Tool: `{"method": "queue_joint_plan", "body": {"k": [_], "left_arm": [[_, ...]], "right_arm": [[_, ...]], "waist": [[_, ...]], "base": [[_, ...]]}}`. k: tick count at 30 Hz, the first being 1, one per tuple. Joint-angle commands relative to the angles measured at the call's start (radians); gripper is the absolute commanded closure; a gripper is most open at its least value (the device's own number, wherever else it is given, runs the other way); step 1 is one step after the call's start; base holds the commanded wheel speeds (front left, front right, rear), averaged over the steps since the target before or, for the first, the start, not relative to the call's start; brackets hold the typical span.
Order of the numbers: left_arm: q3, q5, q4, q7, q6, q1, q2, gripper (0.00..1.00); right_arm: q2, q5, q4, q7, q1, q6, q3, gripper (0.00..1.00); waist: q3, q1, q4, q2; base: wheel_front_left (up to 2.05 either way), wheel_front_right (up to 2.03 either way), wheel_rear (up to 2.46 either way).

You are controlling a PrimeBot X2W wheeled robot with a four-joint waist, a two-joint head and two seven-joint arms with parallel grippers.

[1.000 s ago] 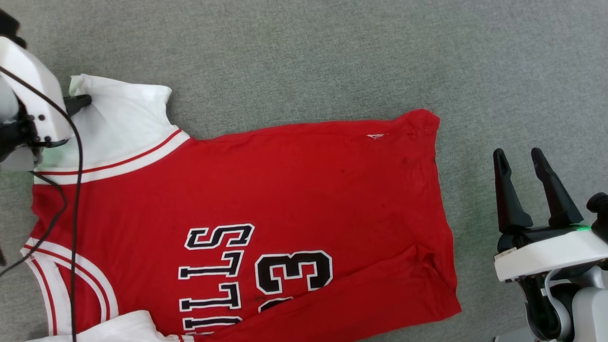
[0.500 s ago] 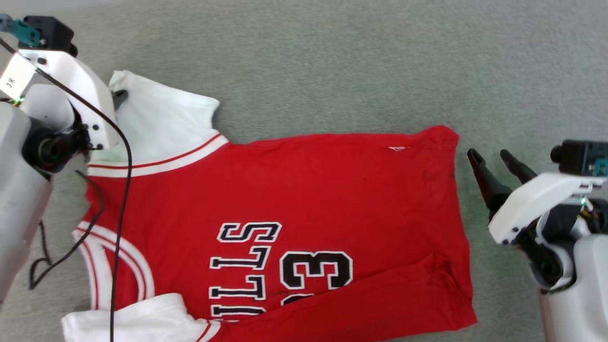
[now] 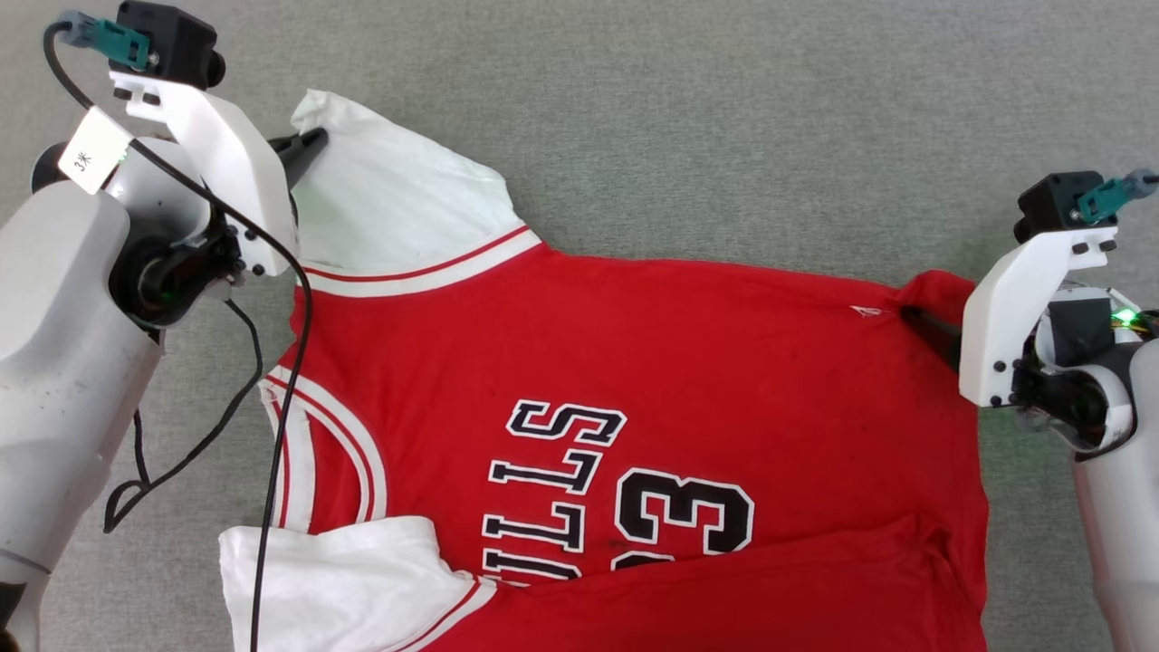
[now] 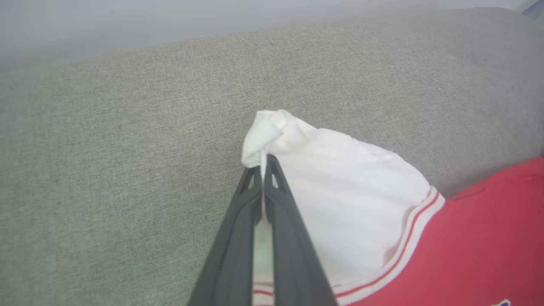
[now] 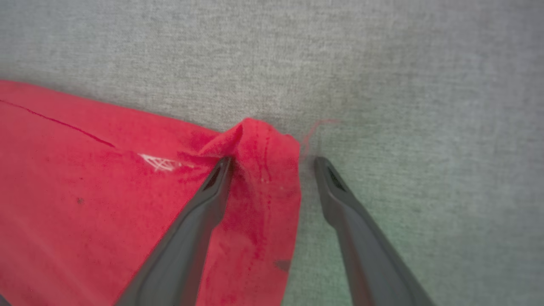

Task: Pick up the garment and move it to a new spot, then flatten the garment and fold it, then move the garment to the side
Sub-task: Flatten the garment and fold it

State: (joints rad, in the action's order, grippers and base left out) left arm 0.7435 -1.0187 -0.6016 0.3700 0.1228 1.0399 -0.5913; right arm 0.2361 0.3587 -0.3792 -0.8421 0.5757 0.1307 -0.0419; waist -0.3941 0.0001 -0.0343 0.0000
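The garment (image 3: pixel 634 362), a red jersey with white sleeves and black "BULLS" lettering, lies spread on the grey fabric surface (image 3: pixel 724 109). My left gripper (image 3: pixel 312 145) is shut on the far corner of its upper white sleeve (image 4: pixel 340 191); in the left wrist view the gripper (image 4: pixel 263 163) pinches the bunched white cloth. My right gripper (image 5: pixel 272 163) stands open over the jersey's far hem corner (image 5: pixel 255 140), one finger (image 5: pixel 199 212) on the red cloth, the other finger (image 5: pixel 352 221) on the grey surface beside the hem. In the head view the right wrist (image 3: pixel 1023 308) covers most of that gripper.
A black cable (image 3: pixel 272 380) hangs from my left arm across the jersey's collar side. The second white sleeve (image 3: pixel 335 580) lies folded at the near left. Grey fabric stretches beyond the jersey at the top.
My left gripper has finished closing on the white sleeve corner. My right gripper has moved from beside the jersey onto its far hem corner, still open. The head view has shifted.
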Motion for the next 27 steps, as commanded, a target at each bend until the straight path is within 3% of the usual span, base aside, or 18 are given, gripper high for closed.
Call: {"method": "queue_joint_plan", "body": {"k": [1,2,3,4,14,19,27], "left_arm": [[0.001,-0.006,0.005,-0.007,0.001,-0.009,0.000,1.00],[0.000,-0.011,0.007,-0.011,0.003,-0.013,0.000,1.00],[0.000,-0.015,0.010,-0.015,0.004,-0.016,0.001,1.00],[0.001,-0.019,0.013,-0.015,0.004,-0.019,0.001,1.00],[-0.006,-0.051,0.054,-0.102,0.007,-0.079,-0.016,1.00],[-0.016,-0.075,0.120,-0.164,0.006,-0.176,-0.037,1.00],[0.002,-0.106,0.266,-0.246,-0.066,-0.449,-0.078,1.00]], "right_arm": [[-0.010,-0.004,-0.041,-0.042,-0.028,0.000,-0.018,0.00],[-0.013,-0.001,-0.055,-0.073,-0.032,0.000,-0.021,0.00],[-0.013,-0.003,-0.065,-0.093,-0.036,0.000,-0.025,0.55],[-0.015,-0.005,-0.069,-0.105,-0.036,0.000,-0.029,1.00],[0.006,0.002,0.065,0.019,0.023,0.000,0.062,1.00],[0.001,-0.014,0.159,0.069,-0.069,-0.001,0.097,1.00],[-0.050,-0.017,0.262,0.117,-0.307,0.000,0.154,1.00]], "waist": [[-0.006,-0.0001,0.010,0.0000],[-0.007,-0.0001,0.013,0.0000],[-0.008,-0.0001,0.015,0.0000],[-0.009,-0.0001,0.018,0.0000],[0.046,-0.0001,0.039,0.0000],[0.112,-0.0001,0.057,0.0000],[0.234,-0.0001,0.092,0.0000]], "base": [[0.00,0.00,0.00],[0.00,0.00,0.00],[0.00,0.00,0.00],[0.00,0.00,0.00],[0.00,0.00,0.00],[0.00,0.00,0.00],[0.00,0.00,0.00]]}}
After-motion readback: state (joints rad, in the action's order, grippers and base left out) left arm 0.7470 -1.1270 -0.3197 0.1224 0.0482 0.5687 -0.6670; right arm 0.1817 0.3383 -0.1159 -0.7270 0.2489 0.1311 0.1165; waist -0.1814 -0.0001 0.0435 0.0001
